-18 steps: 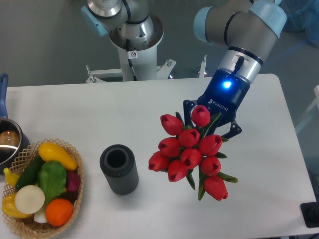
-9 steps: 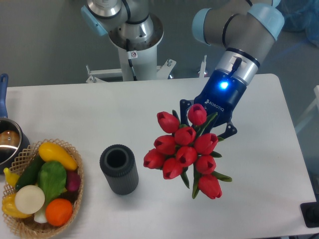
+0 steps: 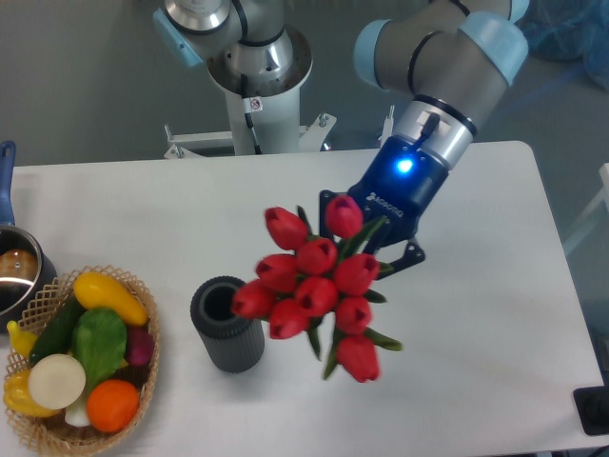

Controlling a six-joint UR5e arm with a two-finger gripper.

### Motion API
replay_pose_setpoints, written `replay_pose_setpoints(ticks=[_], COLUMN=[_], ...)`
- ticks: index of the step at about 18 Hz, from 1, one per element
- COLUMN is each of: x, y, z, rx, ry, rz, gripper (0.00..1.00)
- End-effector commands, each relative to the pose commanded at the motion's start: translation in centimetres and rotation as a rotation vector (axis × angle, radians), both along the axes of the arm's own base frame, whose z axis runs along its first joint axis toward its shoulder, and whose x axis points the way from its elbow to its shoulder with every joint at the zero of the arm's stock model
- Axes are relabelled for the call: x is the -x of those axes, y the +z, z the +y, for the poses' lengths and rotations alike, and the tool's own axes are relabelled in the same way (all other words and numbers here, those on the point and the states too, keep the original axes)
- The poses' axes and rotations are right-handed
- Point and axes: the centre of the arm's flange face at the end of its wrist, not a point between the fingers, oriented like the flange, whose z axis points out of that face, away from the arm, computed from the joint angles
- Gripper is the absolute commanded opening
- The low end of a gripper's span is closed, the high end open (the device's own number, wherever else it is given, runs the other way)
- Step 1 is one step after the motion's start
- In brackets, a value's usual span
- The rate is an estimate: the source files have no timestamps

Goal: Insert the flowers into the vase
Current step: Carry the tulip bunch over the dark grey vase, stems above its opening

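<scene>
Red buds: the flowers [image 3: 314, 286] are a tight bunch of closed, glossy tulips with green leaves and stems, slightly blurred, held in the air over the middle of the desk.
Bunch and vase: the leftmost buds overlap the vase's right rim in the view; whether they touch it I cannot tell. The stems are not in the mouth.
Vase [image 3: 225, 324]: a dark grey ribbed cylinder, upright, round mouth open, standing toward the desk's front edge, left of centre.
Gripper [image 3: 371, 238]: dark blue body with a lit blue ring, black fingers closed around the bunch's stems; the fingertips are hidden behind buds and leaves.
Arm [image 3: 442, 67]: grey tubes with pale blue caps, reaching in from the desk's back edge on the right.
Basket [image 3: 143, 367]: woven wicker, at the front left corner, holding smooth toy vegetables and fruit.
Pot [image 3: 17, 271]: shiny metal, at the left edge, blue handle pointing back.
Desk [image 3: 495, 286]: a white matt top with rounded corners.
Room: a grey floor and a grey robot base [image 3: 252, 67] behind the back edge.
</scene>
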Motion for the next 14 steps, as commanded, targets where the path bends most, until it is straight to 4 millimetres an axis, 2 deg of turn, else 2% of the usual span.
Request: replay_pose_setpoints(ticks=[5, 10, 14], x=[-1.7, -4.3, -5.8], y=[0.5, -3.7, -4.8], z=[0.6, 1.3, 1.2], rx=[-0.149, -0.194, -0.224], ry=[-0.109, -0.182, -0.208], rz=[-0.068, -0.062, -0.101], gripper=[0.18, 0.18, 0.18])
